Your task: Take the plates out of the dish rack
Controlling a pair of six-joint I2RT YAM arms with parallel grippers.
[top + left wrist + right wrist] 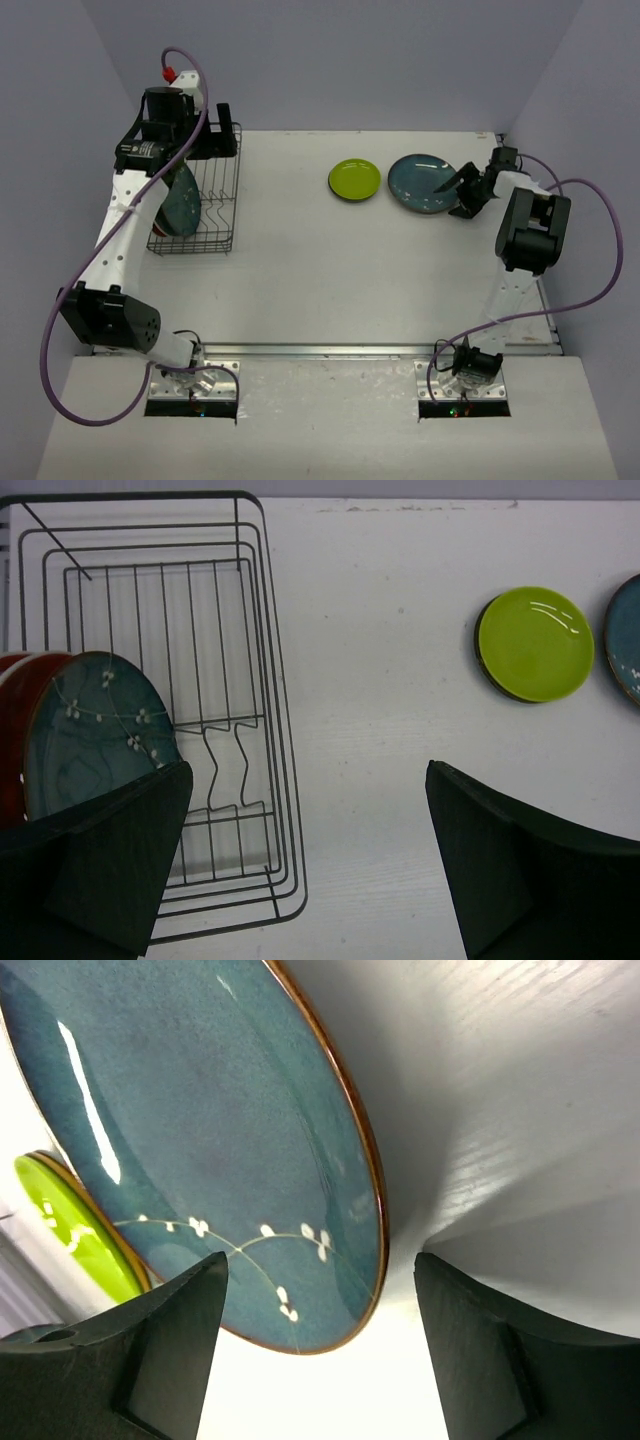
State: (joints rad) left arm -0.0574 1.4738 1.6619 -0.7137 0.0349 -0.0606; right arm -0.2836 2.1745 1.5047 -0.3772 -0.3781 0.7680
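The black wire dish rack [215, 215] stands at the left of the table. Upright at its near end are a teal plate with white flowers [90, 730] and a red plate [12, 710] behind it. My left gripper [310, 865] hangs open above the rack's [270, 730] right side, holding nothing; in the top view the left gripper [215, 140] is over the far end. A lime-green plate [354, 180] and a bluish-teal plate [420, 184] lie flat on the table. My right gripper [455, 192] is open at that teal plate's [220, 1140] right rim, its fingers apart from the rim.
The lime-green plate [70, 1220] lies just beyond the teal one as the right wrist sees it. Blue walls close the table at the back and on both sides. Bare white tabletop [300, 260] lies between the rack and the two plates.
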